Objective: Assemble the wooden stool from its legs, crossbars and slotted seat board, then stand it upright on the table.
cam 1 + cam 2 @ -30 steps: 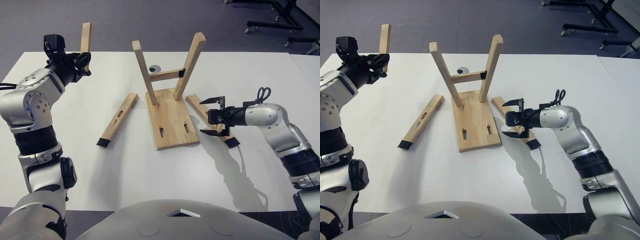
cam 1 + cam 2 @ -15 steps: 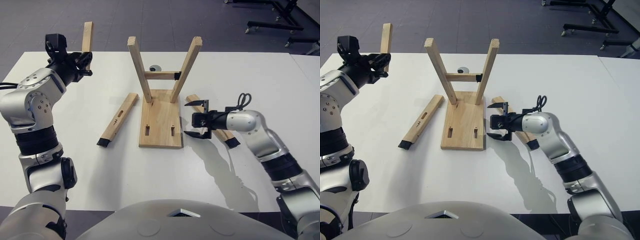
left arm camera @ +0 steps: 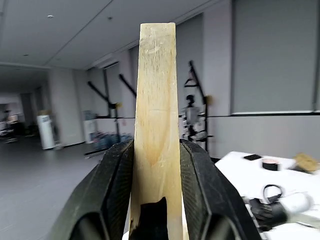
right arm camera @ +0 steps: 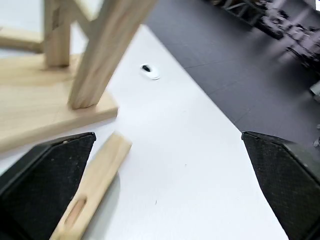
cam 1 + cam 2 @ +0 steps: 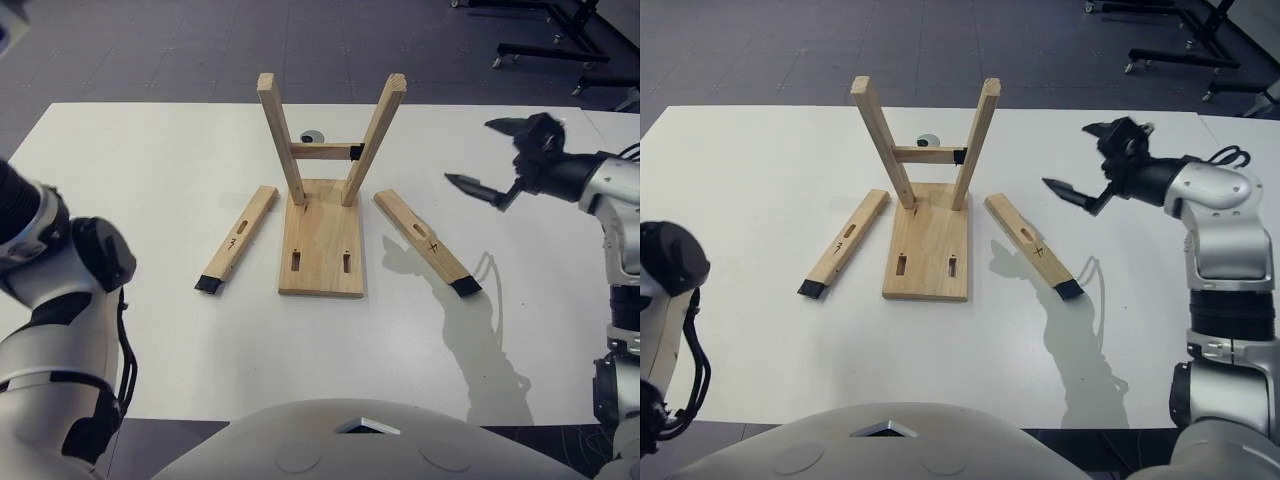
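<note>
Left wrist view, crossbar clamped inside left hand

The table is white, the seat board and the held stick are pale yellow wood, and each loose leg has a black end.

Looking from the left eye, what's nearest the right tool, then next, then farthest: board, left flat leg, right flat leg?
1. Right flat leg, on the side of the right tool.
2. Board, in the middle.
3. Left flat leg, on the far side.
</note>
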